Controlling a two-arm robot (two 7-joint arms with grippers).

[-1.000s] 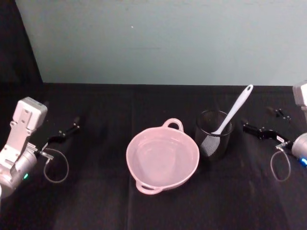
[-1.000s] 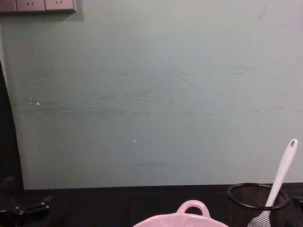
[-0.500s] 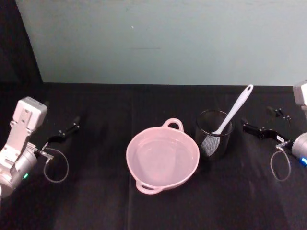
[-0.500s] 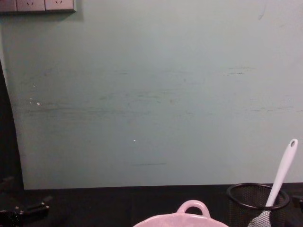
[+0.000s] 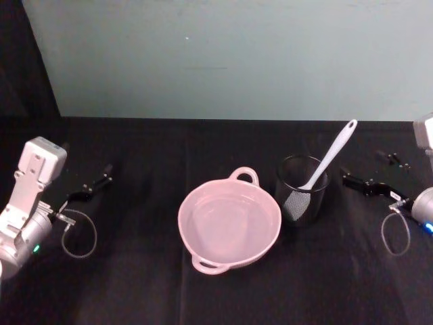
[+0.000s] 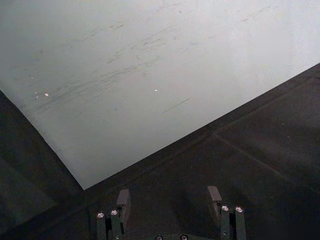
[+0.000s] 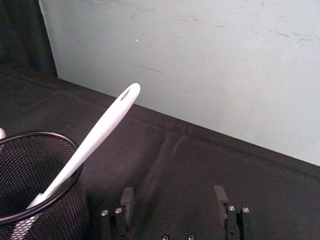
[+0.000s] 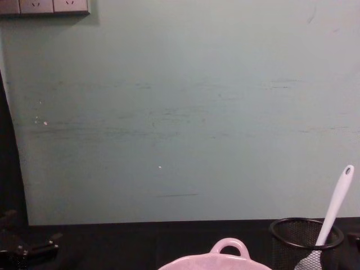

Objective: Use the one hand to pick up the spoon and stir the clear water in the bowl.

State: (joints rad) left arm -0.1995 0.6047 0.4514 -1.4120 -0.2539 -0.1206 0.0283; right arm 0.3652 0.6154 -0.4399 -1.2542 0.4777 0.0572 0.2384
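Spoon (image 5: 329, 155) head inside mesh cup (image 5: 301, 189)

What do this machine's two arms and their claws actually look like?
Each arm is pale grey and rounded. The left arm carries a boxy white block and a small green light; the right arm has a blue one. A thin cable loops off each wrist. The left gripper and right gripper are slim and black, with two flat fingers fixed by small silver screws.

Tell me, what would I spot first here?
Probably the pink bowl in the middle of the black table. Next, the white spoon leaning in the black mesh cup, to the bowl's right. The open right gripper waits just beyond the cup.
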